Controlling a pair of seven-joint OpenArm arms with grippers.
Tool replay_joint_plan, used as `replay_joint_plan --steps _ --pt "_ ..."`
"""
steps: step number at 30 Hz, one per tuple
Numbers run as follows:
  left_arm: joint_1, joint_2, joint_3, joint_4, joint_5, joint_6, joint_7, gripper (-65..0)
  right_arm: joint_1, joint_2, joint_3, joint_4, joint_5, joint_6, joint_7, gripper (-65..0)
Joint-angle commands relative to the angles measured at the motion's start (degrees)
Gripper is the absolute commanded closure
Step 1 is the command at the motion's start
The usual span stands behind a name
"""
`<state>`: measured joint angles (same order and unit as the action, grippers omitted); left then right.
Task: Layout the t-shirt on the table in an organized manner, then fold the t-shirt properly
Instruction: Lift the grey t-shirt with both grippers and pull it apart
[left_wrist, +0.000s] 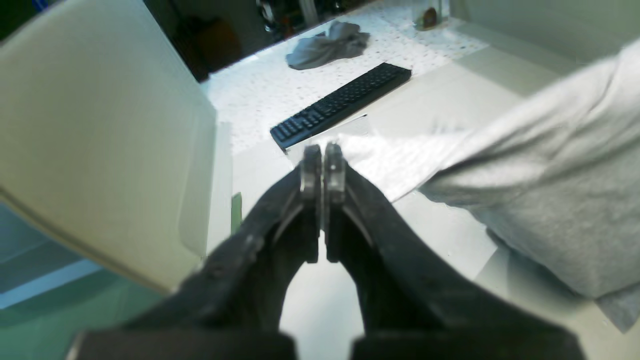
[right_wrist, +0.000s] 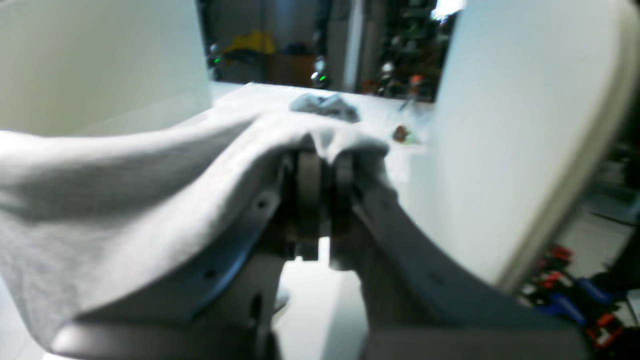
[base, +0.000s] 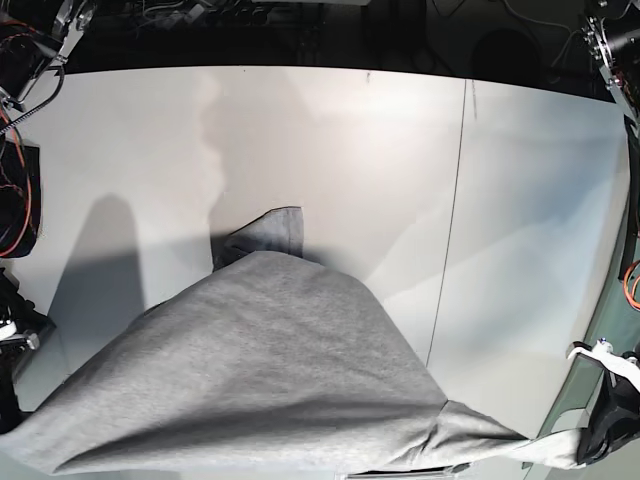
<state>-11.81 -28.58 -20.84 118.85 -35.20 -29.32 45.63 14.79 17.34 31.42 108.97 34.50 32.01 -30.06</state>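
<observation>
A large white table (base: 330, 150) fills the base view, a thin seam running down its right half. Across the lower part of that frame hangs the t-shirt (base: 260, 370), a wide sheet of light grey jersey stretched taut between both lower corners and peaking near the centre, with a small flap (base: 265, 235) resting on the tabletop just above the peak.

The right gripper (right_wrist: 322, 192) (at the base view's lower left edge, mostly out of frame there) is clamped on the t-shirt: in its wrist view, grey cloth (right_wrist: 125, 200) drapes over and around the closed fingertips. The left gripper (left_wrist: 323, 172) has its jaws pressed together, a thin pale edge of fabric (left_wrist: 400, 160) meeting the tips; whether it truly pinches that edge cannot be told. Beyond it lie a black keyboard (left_wrist: 342, 105) and a crumpled grey cloth (left_wrist: 327, 47).
</observation>
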Motion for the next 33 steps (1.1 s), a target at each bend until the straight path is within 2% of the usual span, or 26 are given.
replay_joint_plan --steps 1,5,8,10,14,17,19,20,22,23,24,28,30,33 --pt "-0.1 -0.9 -0.6 2.4 -0.2 0.1 -1.4 0.0 1.2 1.8 1.8 1.1 2.1 -0.1 1.5 0.0" --pt "1.8 -0.9 -0.7 6.3 0.7 0.1 -3.1 0.0 1.9 3.8 5.4 0.9 3.3 0.0 1.3 0.0" --pt "1.6 -0.9 -0.6 2.3 3.4 0.2 -7.5 0.0 3.4 4.5 3.2 -0.7 2.1 0.0 1.6 0.0" --pt "0.1 -0.9 -0.5 -4.4 3.5 0.2 -8.8 0.0 5.6 4.5 -1.5 -4.7 -0.8 -0.1 1.7 0.0" --pt "-6.6 -0.9 1.3 -23.9 3.7 -0.3 -10.3 0.0 14.5 3.7 -16.6 -21.8 -5.3 -0.1 5.6 0.0" --pt "-10.6 -1.0 1.8 -38.1 5.0 -3.0 -11.2 0.0 22.2 0.5 -26.9 -37.3 -10.6 -0.2 11.3 0.0" --pt "-11.9 -1.0 1.7 -46.2 5.0 -3.1 -11.1 0.0 26.8 -2.6 -31.6 -47.1 -13.9 -0.3 14.2 0.0" --pt "-12.1 -1.0 1.7 -49.7 4.9 -3.1 -11.1 -2.2 28.8 -4.3 -33.4 -51.5 -15.2 -0.3 15.0 -5.7" --pt "-12.0 -1.0 1.7 -55.1 4.2 -3.1 -11.0 -17.6 31.6 -7.2 -35.8 -58.2 -16.8 -0.3 15.5 -31.4" --pt "-11.8 -1.0 1.7 -56.9 3.1 -3.3 -10.3 -24.7 32.4 -8.4 -36.3 -60.3 -17.0 -0.8 15.5 -41.4" --pt "-11.8 -1.0 1.7 -57.9 1.7 -3.9 -9.2 -28.8 32.7 -9.5 -36.4 -61.4 -17.3 -1.1 15.5 -45.7" --pt "-10.6 -0.9 1.7 -56.9 -6.9 -10.5 -7.4 -29.2 31.9 -10.4 -36.0 -60.8 -17.8 -2.7 15.5 -45.1" --pt "-9.9 -0.9 1.7 -55.4 -10.6 -10.7 -6.0 -29.2 30.4 -10.4 -34.5 -60.0 -17.8 -2.6 14.0 -45.1" --pt "-8.6 -0.8 1.7 -54.4 -12.6 -10.7 -2.7 -29.2 27.1 -10.4 -30.1 -59.4 -17.6 -2.8 7.7 -45.1"
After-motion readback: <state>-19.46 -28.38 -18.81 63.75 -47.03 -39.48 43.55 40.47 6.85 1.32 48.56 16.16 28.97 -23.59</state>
